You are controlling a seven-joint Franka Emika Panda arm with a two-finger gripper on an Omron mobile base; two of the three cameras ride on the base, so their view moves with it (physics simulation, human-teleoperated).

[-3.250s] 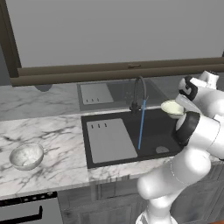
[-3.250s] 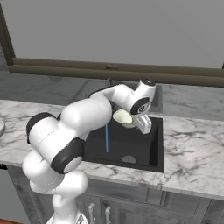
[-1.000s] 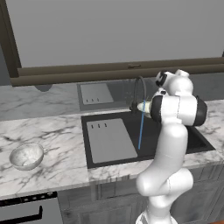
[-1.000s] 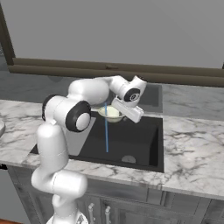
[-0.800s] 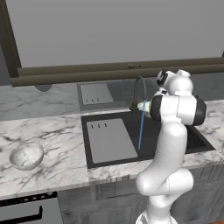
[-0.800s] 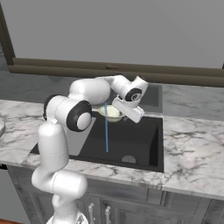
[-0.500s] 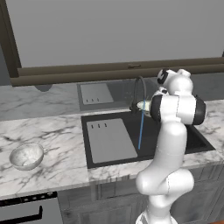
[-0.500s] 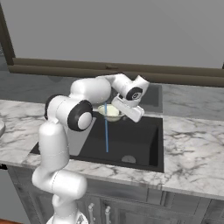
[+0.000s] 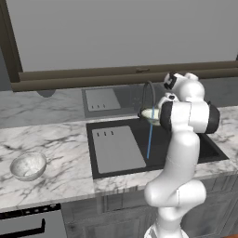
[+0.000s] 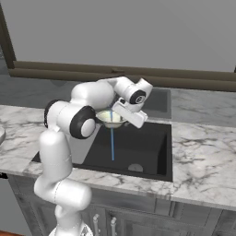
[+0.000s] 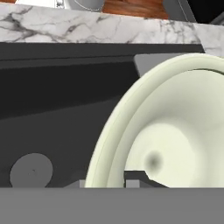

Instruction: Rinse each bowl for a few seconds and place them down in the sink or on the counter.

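Observation:
My gripper [image 9: 155, 115] is shut on the rim of the pale cream bowl [image 9: 149, 114], holding it over the black sink [image 9: 135, 163] under the dark arched tap [image 9: 148, 92]. A thin blue stream of water [image 9: 149, 139] falls past the bowl into the basin. From the right, the cream bowl [image 10: 110, 118] sits against the hand, gripper [image 10: 119, 114] at its rim. Up close, the bowl's greenish inside [image 11: 175, 140] is tilted, with the gripper [image 11: 106, 183] pinching its edge. The speckled grey-white bowl [image 9: 28, 166] rests upright on the counter [image 9: 60, 153], far left.
A flat grey slotted panel [image 9: 116, 148] covers the sink's left half. The drain [image 10: 135, 168] lies on the basin floor. A dark brown ledge [image 9: 93, 76] runs behind the counter. An oven front [image 9: 28, 225] sits below the counter's left end.
Over the last few seconds the arm carried the cream bowl from the sink's right side leftward under the tap. In the last second it has held almost still there.

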